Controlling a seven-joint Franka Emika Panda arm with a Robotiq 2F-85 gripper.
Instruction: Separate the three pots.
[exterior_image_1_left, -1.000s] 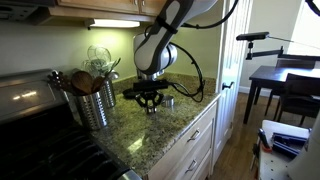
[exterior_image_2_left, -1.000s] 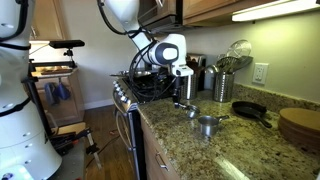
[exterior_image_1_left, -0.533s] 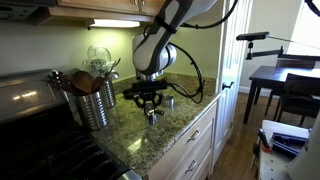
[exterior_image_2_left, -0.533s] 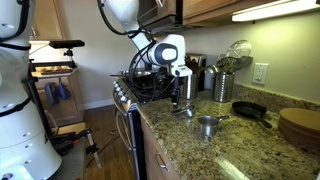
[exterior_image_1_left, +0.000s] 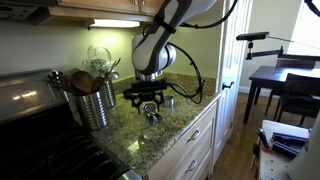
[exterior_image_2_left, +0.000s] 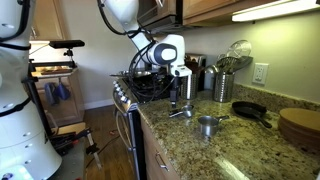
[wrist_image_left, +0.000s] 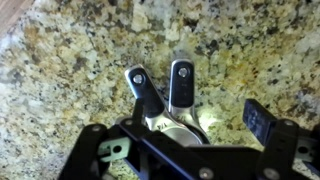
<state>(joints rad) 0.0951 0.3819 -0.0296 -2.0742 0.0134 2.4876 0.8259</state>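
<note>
My jaws are spread wide, low over the granite counter, with two stacked pots between them, their handles side by side. The third pot stands apart, outside the jaws.

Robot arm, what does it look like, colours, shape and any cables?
The arm has rounded white links with dark joints. Its wrist carries a white block, and black cables loop off it. The pincer is black with angular linkages. No markings are legible.
</note>
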